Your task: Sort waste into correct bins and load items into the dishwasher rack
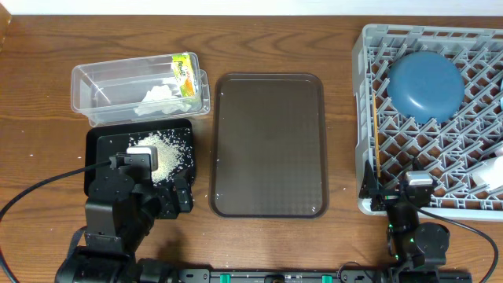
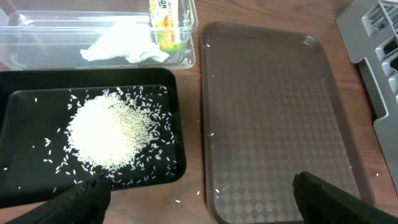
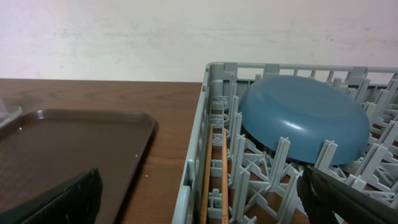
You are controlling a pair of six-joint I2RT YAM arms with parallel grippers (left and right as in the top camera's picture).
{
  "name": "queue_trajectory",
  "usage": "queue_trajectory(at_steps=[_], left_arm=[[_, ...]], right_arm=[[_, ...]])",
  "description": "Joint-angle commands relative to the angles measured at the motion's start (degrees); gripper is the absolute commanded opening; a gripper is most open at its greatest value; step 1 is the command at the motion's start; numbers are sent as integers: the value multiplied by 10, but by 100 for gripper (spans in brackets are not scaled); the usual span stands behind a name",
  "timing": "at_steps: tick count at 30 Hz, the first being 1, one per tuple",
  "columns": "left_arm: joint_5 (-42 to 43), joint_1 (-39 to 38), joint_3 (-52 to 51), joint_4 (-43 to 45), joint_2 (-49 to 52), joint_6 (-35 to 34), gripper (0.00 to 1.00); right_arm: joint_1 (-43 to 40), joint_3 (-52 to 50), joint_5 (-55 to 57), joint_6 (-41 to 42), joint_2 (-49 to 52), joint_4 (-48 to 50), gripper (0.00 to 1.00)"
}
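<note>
Looks like a robotics lab, this: plain wood-grain bench (image 1: 47, 47), bare white wall (image 3: 124, 37) behind, black cables (image 1: 78, 168) trailing from arms (image 1: 118, 220) mounted at the frame's lower edge.

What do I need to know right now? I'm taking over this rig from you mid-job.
Left gripper: jaws open, empty, at the near edge of the black tray.
Right gripper: jaws open, empty, at the near wall of the rack.
Tub holds the tissue and wrapper; the rice is piled in the black tray.
Rack holds a blue dish, chopsticks and a white cup at the frame edge.
Done: sorting and loading look finished.
Left: stray grains on the brown tray and table; the rack's right side is cut off, so check it.
</note>
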Motion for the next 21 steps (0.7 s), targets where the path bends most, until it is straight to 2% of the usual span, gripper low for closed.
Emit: queue_trajectory(at_steps=[1,21], left_arm=[[-7,0,-1,2,-2,4,96],[-10,0,-1,-7,-5,4,97]], right_arm=[[4,-2,10,-5,-4,-1,99],[4,-2,10,-5,-4,-1,99]])
